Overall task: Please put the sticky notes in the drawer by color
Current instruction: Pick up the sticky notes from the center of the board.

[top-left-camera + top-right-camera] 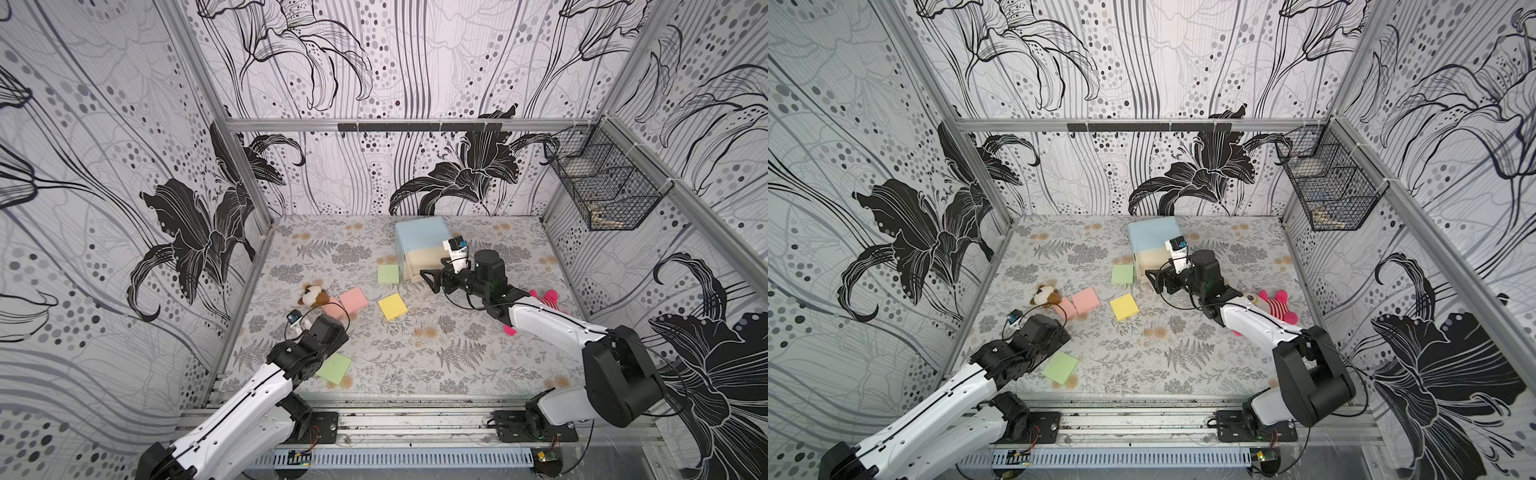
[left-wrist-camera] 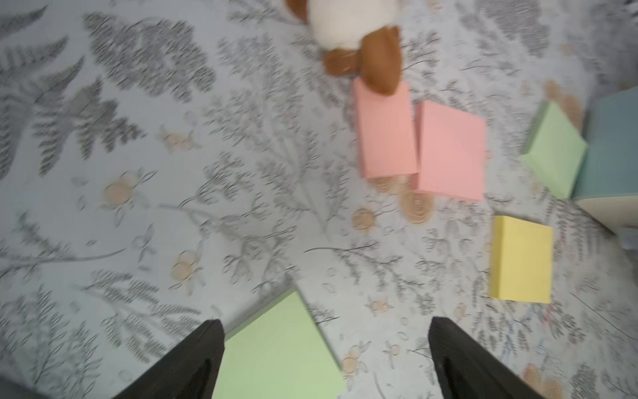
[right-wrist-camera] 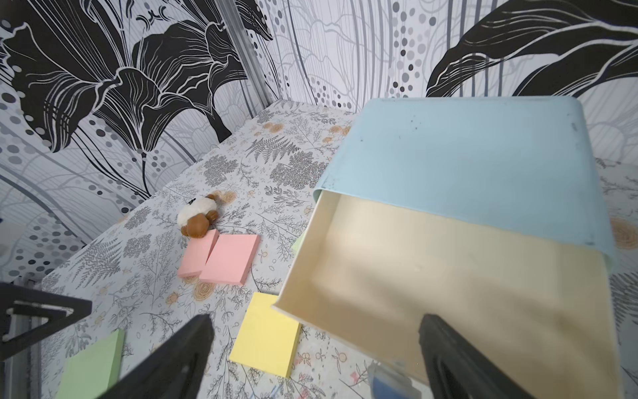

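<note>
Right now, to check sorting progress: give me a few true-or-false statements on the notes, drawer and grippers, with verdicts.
1. No sticky note shows in the open drawer. True.
2. The left gripper and right gripper are shut. False: both stand open, holding nothing.
3. Two pink pads lie side by side next to the plush dog. True.
4. The yellow pad is in the right gripper. False: it lies on the table.
5. Only one pad is green. False: one green pad lies beside the drawer, another by the left gripper.

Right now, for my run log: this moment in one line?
left gripper: open, over green pad | right gripper: open, at drawer | drawer: open, empty | sticky notes: none inside
</note>
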Motion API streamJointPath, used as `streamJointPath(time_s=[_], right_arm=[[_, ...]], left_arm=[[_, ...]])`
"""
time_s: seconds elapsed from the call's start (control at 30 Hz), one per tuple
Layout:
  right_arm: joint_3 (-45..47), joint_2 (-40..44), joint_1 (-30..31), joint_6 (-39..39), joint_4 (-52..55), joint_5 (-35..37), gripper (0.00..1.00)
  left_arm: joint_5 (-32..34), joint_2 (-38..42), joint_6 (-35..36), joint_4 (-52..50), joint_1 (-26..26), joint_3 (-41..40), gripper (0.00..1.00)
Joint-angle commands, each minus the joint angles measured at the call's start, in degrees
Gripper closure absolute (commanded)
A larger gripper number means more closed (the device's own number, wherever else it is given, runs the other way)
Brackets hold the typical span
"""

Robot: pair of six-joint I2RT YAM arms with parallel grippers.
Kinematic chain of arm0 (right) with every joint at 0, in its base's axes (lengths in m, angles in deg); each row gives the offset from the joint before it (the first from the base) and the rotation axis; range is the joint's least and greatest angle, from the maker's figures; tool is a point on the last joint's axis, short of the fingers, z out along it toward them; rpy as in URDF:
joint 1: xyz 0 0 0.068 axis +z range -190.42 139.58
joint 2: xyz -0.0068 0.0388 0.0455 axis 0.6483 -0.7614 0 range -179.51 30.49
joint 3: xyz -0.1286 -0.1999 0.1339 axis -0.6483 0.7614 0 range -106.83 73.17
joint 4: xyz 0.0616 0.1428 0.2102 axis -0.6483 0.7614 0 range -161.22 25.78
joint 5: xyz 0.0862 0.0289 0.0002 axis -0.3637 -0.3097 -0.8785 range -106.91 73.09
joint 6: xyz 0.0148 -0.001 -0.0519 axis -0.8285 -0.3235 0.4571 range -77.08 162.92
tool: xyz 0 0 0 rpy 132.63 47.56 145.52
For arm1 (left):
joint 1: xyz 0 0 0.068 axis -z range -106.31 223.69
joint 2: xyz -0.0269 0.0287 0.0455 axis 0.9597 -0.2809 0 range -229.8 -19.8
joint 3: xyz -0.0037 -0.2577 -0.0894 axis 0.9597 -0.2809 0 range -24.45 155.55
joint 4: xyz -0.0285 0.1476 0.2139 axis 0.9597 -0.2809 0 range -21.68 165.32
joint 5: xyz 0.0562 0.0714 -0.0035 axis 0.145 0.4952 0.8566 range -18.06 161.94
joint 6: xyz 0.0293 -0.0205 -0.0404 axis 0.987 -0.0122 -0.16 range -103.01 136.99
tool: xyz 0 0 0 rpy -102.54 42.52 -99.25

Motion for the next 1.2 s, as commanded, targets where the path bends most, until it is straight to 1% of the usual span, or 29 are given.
streamJointPath(time_s=[0.0,0.13,0.2,0.4,0.5,0.63,0.73,0.97,1.03,1.1,1.17], right_arm=[[-2.3,-1.76,0.33,-0.04,-1.72,-0.83,0.01],[-2.71,-2.87,0.31,-0.45,-1.81,-0.83,0.01],[-2.6,-2.96,0.34,-0.47,-1.81,-0.57,0.01],[-1.89,-3.03,0.28,-0.25,-2.06,0.14,0.01],[-1.32,-3.14,0.28,-0.94,-2.59,0.49,0.01],[-0.32,-3.35,0.27,-2.02,-4.35,0.31,0.01],[-0.22,-4.0,0.28,-2.45,-4.72,0.06,0.01],[0.39,-3.79,0.21,-2.72,-4.67,-0.29,0.01],[1.13,-3.0,0.22,-2.55,-4.56,0.47,0.01],[1.96,-2.07,0.27,-2.28,-4.21,1.37,0.01],[2.64,-1.39,0.26,-2.06,-4.18,2.13,0.01]], left_arm=[[-1.0,1.21,-12.68,-8.16,1.45,-1.55,0.02],[-1.89,-0.79,-16.79,-8.23,1.63,-2.99,0.03],[-3.63,-2.12,-18.01,-6.43,1.63,-4.1,0.03],[-10.42,-4.04,-18.89,7.42,1.74,-8.63,0.02],[-12.88,-5.4,-19.72,11.36,1.87,-9.28,0.01],[-13.37,-7.09,-19.52,14.09,1.86,-9.27,0.0],[-12.96,-9.46,-19.01,16.97,1.87,-8.99,0.02],[-14.1,-21.57,-14.31,24.53,1.85,-4.94,0.04],[-13.13,-24.05,-11.81,23.13,1.89,-2.5,0.04],[-8.98,-25.12,-8.84,17.02,2.27,1.11,0.03],[-4.83,-24.81,-5.72,11.05,2.65,4.25,0.0]])
